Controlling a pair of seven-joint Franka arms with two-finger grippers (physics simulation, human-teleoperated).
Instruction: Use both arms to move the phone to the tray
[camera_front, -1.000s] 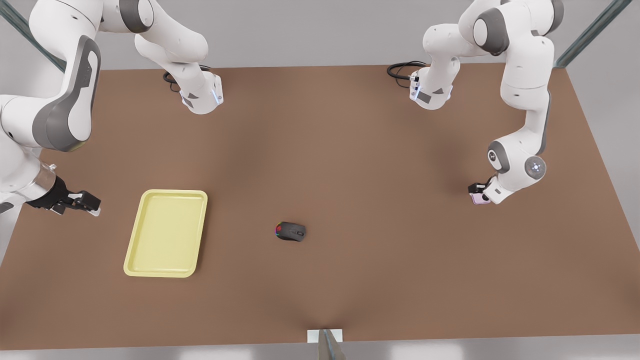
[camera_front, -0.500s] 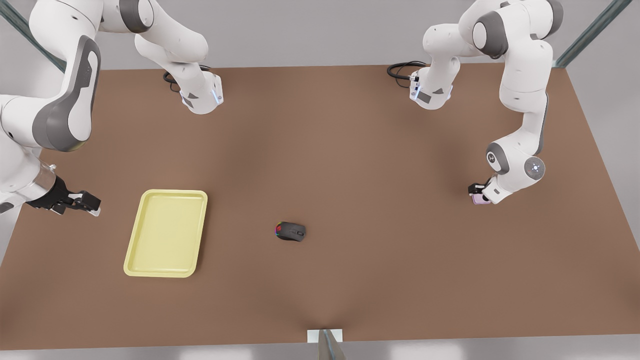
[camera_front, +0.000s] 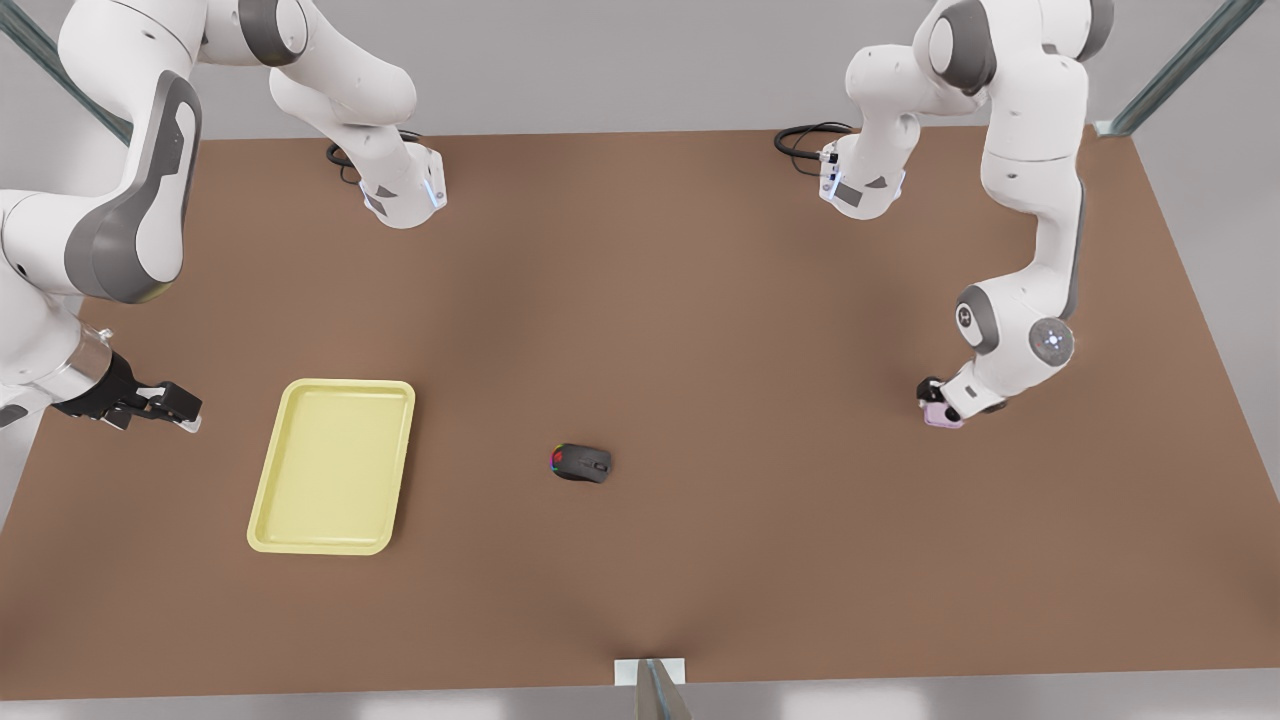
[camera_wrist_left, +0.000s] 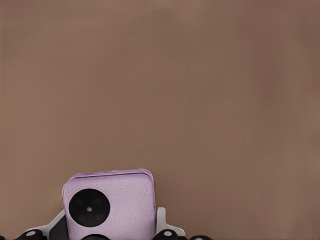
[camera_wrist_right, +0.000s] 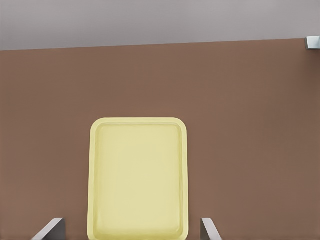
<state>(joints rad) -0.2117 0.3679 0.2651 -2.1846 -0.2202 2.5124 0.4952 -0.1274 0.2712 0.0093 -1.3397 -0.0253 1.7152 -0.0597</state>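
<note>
left claw: phone is held, carried slightly toward the tray since a second ago
right claw: wide, kept waiting beside tray

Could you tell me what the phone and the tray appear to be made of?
The phone, held in the left gripper, seems to have a pale lilac leather-like back: fine pebbled grain, matte. The tray looks like moulded plastic: even pale yellow, smooth, soft sheen, rounded rim. Both are rendered, so uncertain.

The front view looks steeply down over the whole tabletop. The left wrist view sits close above the phone. The right wrist view faces the tray, which the front view shares.
</note>
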